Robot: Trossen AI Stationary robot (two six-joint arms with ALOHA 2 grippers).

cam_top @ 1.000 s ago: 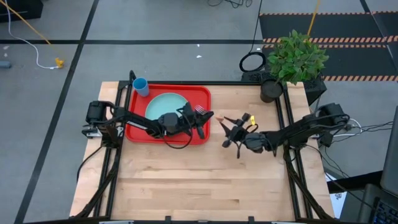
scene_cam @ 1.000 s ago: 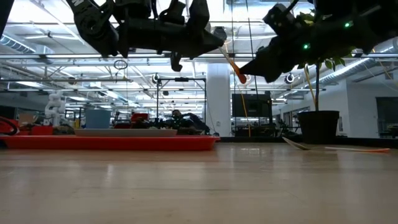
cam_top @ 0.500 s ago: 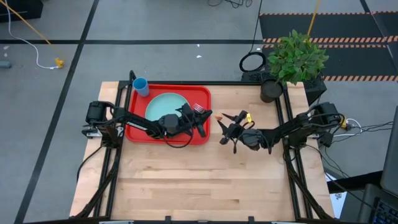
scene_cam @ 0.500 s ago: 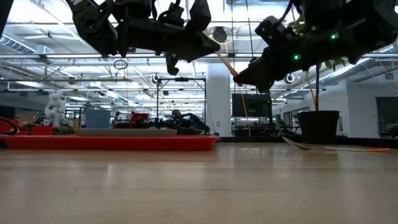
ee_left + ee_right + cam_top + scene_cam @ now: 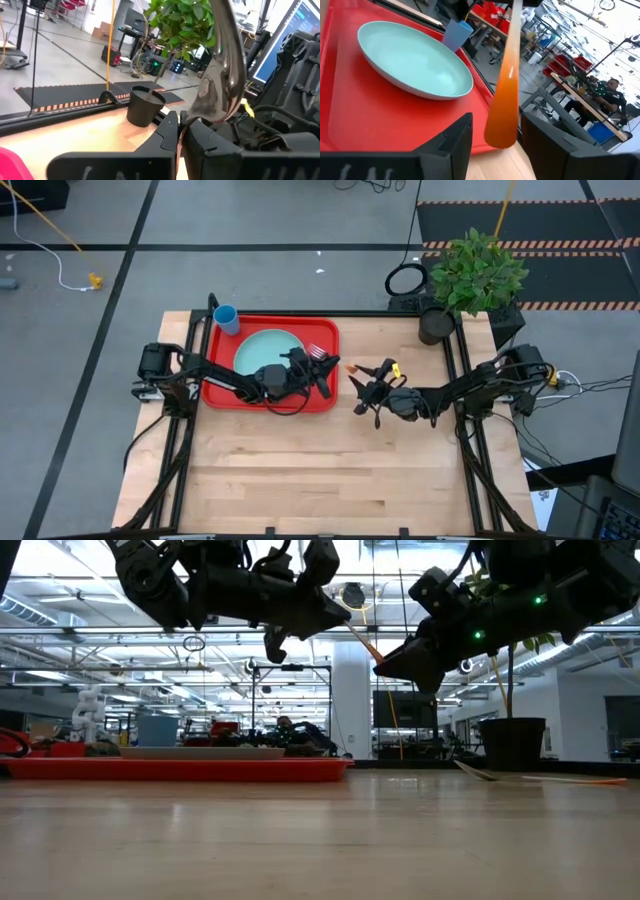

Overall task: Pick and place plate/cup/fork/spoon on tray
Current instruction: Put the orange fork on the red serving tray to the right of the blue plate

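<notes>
The red tray lies at the far left with the mint-green plate on it and the blue cup at its far left corner. My left gripper is shut on the fork above the tray's right edge. The fork's orange handle slants down toward my right gripper. That gripper is open, and its fingers stand on either side of the handle's free end without touching it. The spoon is not clearly in view. My left gripper pinches the fork's silver metal part between its two fingers, coming level from the table's left. The fork is lifted clear of the tray. Its tines point to the far side and its handle slants down to the right.
A potted plant stands at the far right corner. A second utensil with an orange handle lies flat on the wood to the right in the low view. The near half of the table is bare wood.
My right gripper has gone toward the table's left, up to the fork's handle, whose free end now sits between its open fingers. My left gripper has kept the fork lifted in nearly the same place.
</notes>
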